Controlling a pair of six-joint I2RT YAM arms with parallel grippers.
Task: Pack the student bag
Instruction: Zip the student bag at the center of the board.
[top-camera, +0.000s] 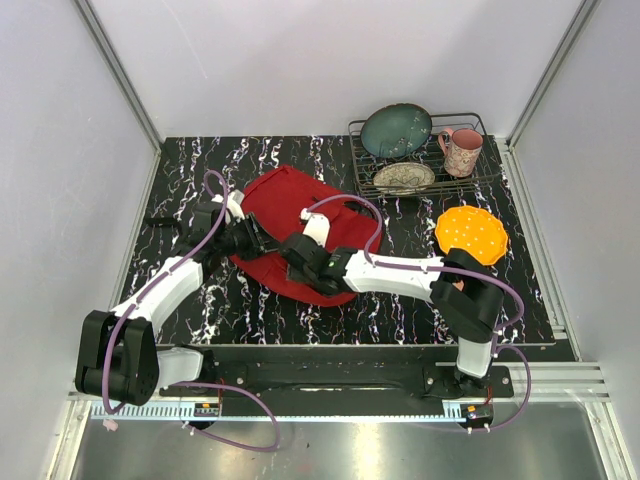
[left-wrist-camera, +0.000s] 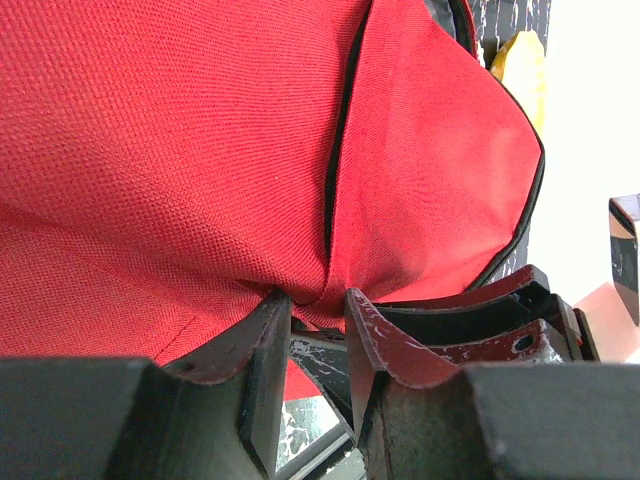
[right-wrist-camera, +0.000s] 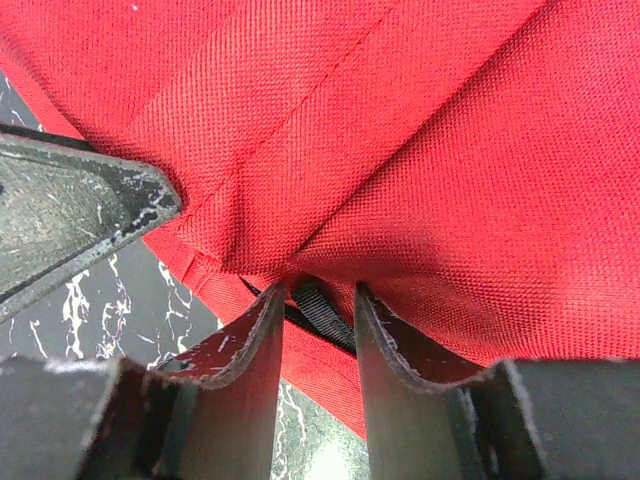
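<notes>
Roughly midway along the worktop (top-camera: 190, 160), a little toward its left edge, the student bag (top-camera: 285, 200) lies flat, its red fabric spread over the black, white-veined marble. The left gripper (top-camera: 258, 240) meets the bag's left side. In the left wrist view its fingers (left-wrist-camera: 265, 340) are drawn nearly together and pinch a puckered fold of red cloth, just where a line of black piping (left-wrist-camera: 335, 160) runs down into the fold. The right gripper (top-camera: 300, 265) sits at the bag's near edge. The right wrist view shows its fingers (right-wrist-camera: 385, 350) close together, with the red cloth gathered at their tips and a black strap (right-wrist-camera: 318, 312) showing in the narrow gap between them.

An orange-yellow disc (top-camera: 471, 233) lies beside the bag toward the right edge, apart from it. A wire rack (top-camera: 480, 125) stands in the far right corner. It holds a teal bowl (top-camera: 396, 130) tilted on edge, a patterned plate (top-camera: 404, 178) in front of the bowl, and a pink mug (top-camera: 461, 152) at its right end.
</notes>
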